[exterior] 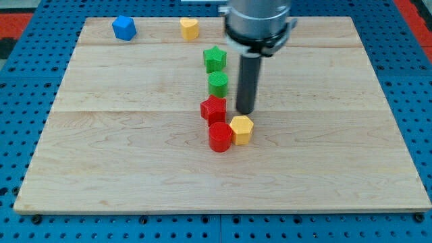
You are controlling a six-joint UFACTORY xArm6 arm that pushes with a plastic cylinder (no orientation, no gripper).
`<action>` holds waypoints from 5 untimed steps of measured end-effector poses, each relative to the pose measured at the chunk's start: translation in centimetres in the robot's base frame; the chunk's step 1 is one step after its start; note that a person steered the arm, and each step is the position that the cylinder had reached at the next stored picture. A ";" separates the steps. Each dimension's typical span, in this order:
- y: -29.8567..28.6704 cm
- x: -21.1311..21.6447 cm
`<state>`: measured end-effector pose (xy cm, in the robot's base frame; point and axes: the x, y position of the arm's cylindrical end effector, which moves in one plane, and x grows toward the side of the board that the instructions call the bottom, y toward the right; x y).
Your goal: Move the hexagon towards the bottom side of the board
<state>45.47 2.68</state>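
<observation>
Seven blocks lay on the board (pixel 324 162), a pale wooden sheet on a blue pegged table (pixel 418 101), and most of its surface was bare: wide open wood ran across the view's bottom below the cluster, and both the left and right sides were free out to the edges. The arm (pixel 258 23) came down from the view's top centre as a grey housing, ending in the dark rod; it carried no jaws, so nothing was there to stand apart or together. My tip (pixel 245 112) rested on the board just above the yellow hexagon (pixel 241 129), very near its upper edge, though I could not tell if they touched. That hexagon sat near the board's middle, a little toward the view's right of centre, with clear wood between it and the bottom edge. It was compact with no evident long axis, flat face up, one flat side turned toward the view's bottom. Touching it on the view's left was the red cylinder (pixel 220 137), and just above that the red star (pixel 213 108), beside my tip on its left. Further up stood the green cylinder (pixel 218 84) and then the green star (pixel 214 59), forming a rough column. Near the top edge lay the yellow block (pixel 190 29), its shape unclear, and well to its left the blue block (pixel 124 28).
</observation>
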 end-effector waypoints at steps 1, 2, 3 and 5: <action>0.7 3.9; 2.3 5.1; 4.9 8.4; -5.5 11.3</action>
<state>56.72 -2.77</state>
